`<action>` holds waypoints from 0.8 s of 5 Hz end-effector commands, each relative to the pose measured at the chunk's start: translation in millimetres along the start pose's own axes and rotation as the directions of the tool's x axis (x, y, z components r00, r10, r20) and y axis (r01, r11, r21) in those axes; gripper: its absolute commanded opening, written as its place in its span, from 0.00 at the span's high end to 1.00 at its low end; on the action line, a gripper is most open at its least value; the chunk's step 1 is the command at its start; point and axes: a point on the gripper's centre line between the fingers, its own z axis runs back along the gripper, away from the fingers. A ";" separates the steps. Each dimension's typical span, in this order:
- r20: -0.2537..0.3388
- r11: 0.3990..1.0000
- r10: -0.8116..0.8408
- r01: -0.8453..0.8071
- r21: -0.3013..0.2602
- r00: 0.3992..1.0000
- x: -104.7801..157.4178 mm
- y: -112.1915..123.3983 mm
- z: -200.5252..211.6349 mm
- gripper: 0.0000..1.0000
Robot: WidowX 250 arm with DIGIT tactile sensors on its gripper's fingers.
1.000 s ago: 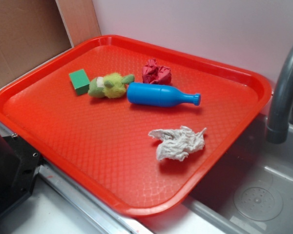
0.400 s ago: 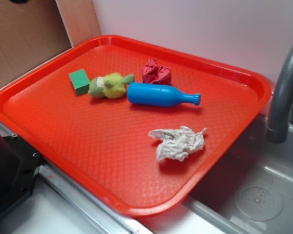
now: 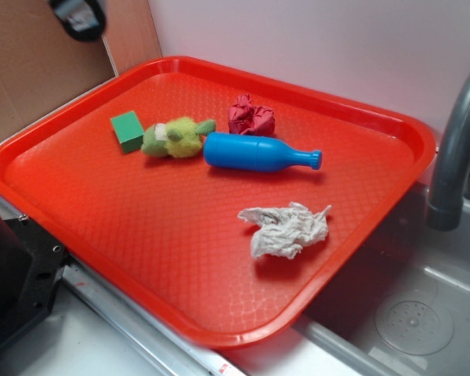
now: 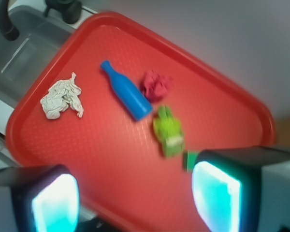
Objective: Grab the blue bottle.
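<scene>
The red tray [image 4: 48, 82] spreads wide below the pincer [image 4: 135, 193], whose fingers stand apart and hold nothing. Ahead of the pincer, mid-tray, the blue bottle [image 4: 125, 95] lies on its side, its base nearly touching the green plush toy [image 4: 168, 133].
</scene>
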 end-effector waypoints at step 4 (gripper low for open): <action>0.062 0.906 -0.408 0.413 -0.099 0.911 52.3 18.3 -129.1 0.00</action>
